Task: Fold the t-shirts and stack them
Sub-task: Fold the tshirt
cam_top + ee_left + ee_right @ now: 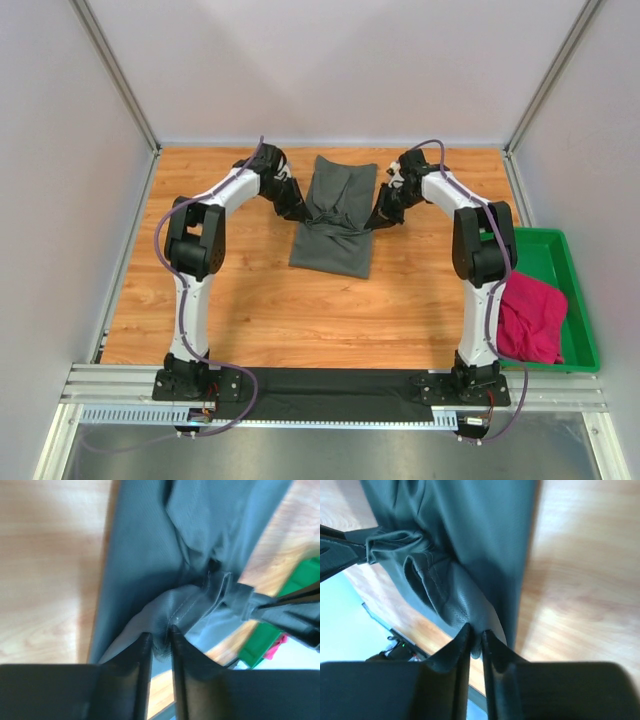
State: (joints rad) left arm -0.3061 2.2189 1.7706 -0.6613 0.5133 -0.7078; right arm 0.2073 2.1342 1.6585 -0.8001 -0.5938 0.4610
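The left jaws were pressed together on a thin ridge of the grey shirt [145,555], with hardly a gap between them, and the right jaws pinched a matching fold on the opposite side of the same cloth. Between the two pinches the fabric was pulled up into a creased band, while the rest of the shirt lay flat on the bench [250,300], at the far middle between the two arms. The cloth looked light, limp and not at all fragile: it would likely sag, wrinkle and drag wherever it was not held, so the sound hold is at the side edges or corners, both sides level, with enough cloth in each bite that it does not slip out. Off to the right, a green tray [585,320] sat beside the bench, and the pink shirt [530,315] lay crumpled at its near end, unfolded.
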